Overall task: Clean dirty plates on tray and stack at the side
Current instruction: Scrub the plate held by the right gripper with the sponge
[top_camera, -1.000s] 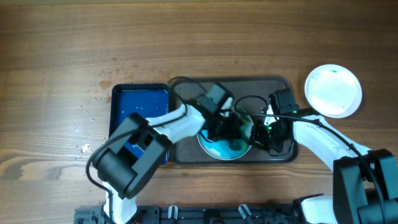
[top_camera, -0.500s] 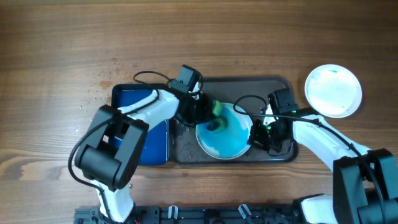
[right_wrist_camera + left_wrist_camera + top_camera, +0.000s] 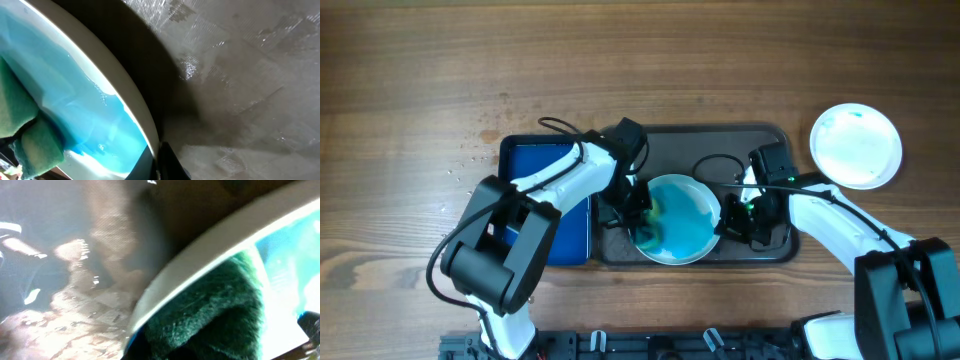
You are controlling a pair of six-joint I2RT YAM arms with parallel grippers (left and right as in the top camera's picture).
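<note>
Here, table: a brown wooden table (image 3: 420, 80) is seen from overhead, with everything below set on it.
Tray: a large dark grey-brown rectangular tray with rounded corners and a low rim (image 3: 775, 140) is placed at the middle of the table. Its floor is seen wet and glistening in both wrist views (image 3: 75, 305) (image 3: 250, 75).
Dirty plate: a round white plate covered in pale blue liquid (image 3: 685, 215) is located inside the tray, towards its front edge. Its white rim (image 3: 200, 255) is seen from close by. In the right wrist view (image 3: 75, 95) a dark shadow is cast beneath the rim.
Sponge: a dark green sponge (image 3: 650, 232) is pressed onto the left part of the dirty plate, just inside the rim (image 3: 210, 310) (image 3: 20, 125).
Left gripper: the left gripper (image 3: 642, 212) is positioned over the plate's left edge, and its jaws are closed on the sponge.
Right gripper: the right gripper (image 3: 745, 215) is placed at the plate's right edge. Its jaws are clamped on the rim, with one dark finger (image 3: 170, 162) visible just under it.
Blue tray: a smaller deep-blue rectangular tray (image 3: 545, 165) is set just beside the larger tray, on its left.
Second plate: a round white plate with only a faint teal trace (image 3: 855, 145) is set on the table near the tray's far right corner.
</note>
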